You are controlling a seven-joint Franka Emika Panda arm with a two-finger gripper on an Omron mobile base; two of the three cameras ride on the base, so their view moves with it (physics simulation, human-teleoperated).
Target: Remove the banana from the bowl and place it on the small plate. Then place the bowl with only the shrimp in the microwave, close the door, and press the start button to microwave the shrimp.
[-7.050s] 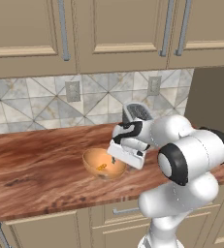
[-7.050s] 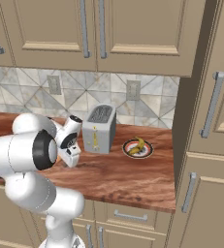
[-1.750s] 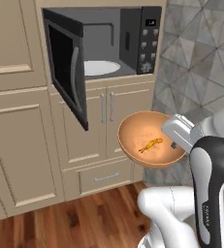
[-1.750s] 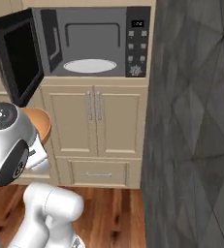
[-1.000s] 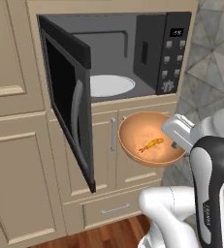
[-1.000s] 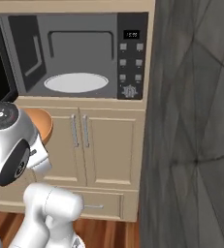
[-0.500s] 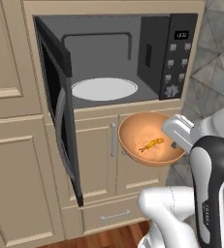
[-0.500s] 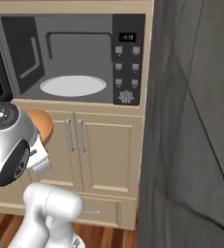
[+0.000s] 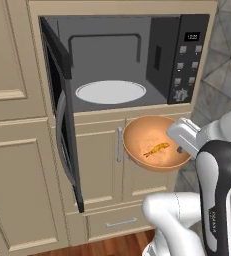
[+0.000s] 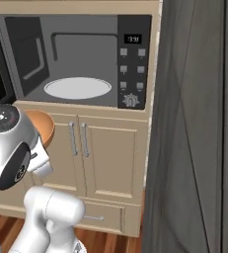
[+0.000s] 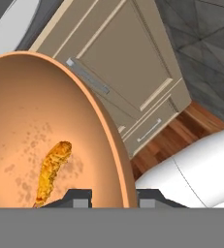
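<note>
Left base view: microwave [image 9: 122, 60] stands open, its door [image 9: 62, 125] swung out to the left, edge toward the camera. White round tray [image 9: 110, 92] lies on the floor of the cavity. Bowl [image 9: 154, 150] hangs in the air just below the cavity's front edge, in front of the beige cabinet doors [image 9: 107, 165], tilted a little toward the camera; gripper [image 9: 183, 145] clamps its right rim, jaws drawn narrow on the wall. Shrimp [image 9: 156, 148] lies alone near the bowl's middle. Right base view: the bowl [image 10: 40, 126] peeks out as an orange arc behind the arm's white joint, below and left of the tray [image 10: 77, 87]; button panel [image 10: 133, 62] sits at the cavity's right. Hand view: bowl rim [image 11: 114, 140] runs between the two dark fingertips [image 11: 82, 197], one inside, one outside; shrimp [image 11: 53, 169] rests just above the inner tip; wooden floor [image 11: 181, 131] beyond.
</note>
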